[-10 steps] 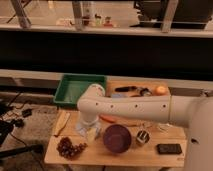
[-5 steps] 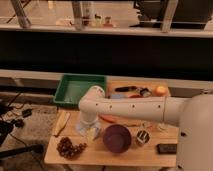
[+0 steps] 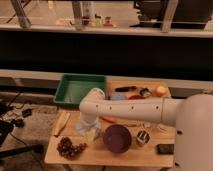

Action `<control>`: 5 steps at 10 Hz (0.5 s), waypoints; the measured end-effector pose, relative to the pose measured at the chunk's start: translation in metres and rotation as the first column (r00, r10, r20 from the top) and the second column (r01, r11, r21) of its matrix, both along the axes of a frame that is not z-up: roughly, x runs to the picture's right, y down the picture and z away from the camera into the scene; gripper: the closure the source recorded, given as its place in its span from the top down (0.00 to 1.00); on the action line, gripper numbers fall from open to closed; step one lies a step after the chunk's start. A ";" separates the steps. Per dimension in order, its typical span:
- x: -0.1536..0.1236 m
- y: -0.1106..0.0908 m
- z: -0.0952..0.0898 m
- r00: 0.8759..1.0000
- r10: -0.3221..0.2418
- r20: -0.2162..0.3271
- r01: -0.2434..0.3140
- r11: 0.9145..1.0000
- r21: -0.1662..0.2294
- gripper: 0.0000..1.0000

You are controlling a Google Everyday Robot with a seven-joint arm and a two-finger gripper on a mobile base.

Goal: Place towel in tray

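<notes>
The green tray (image 3: 75, 90) stands at the back left of the small wooden table (image 3: 100, 156). My white arm reaches in from the right and bends down over the table's left half. My gripper (image 3: 87, 131) points down just in front of the tray, close to the tabletop. A pale, crumpled thing under the gripper looks like the towel (image 3: 83, 128). I cannot tell whether the gripper holds it or only rests over it. The towel is outside the tray.
A purple bowl (image 3: 117, 138) sits right of the gripper, a bunch of dark grapes (image 3: 68, 148) at the front left, and a pale long item (image 3: 62, 123) at the left edge. A wooden board (image 3: 134, 89) with an orange (image 3: 160, 91) lies at the back right. A small cup (image 3: 142, 138) and a black phone (image 3: 165, 148) are at the front right.
The arm's bend and the gripper have sunk slightly toward the table in front of the tray. The objects on the table have not moved.
</notes>
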State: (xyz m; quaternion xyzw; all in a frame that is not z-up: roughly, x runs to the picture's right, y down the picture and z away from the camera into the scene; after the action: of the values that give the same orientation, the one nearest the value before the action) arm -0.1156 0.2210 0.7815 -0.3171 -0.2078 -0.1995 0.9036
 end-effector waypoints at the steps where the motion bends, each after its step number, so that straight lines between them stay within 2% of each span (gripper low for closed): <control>1: 0.000 0.000 0.003 1.000 -0.003 -0.001 0.003 1.000 0.000 0.80; 5: 0.004 -0.002 0.017 1.000 -0.007 -0.014 0.007 1.000 0.003 0.80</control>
State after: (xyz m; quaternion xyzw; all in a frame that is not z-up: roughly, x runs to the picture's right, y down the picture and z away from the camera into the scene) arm -0.1119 0.2189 0.7985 -0.3177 -0.2000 -0.2006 0.9049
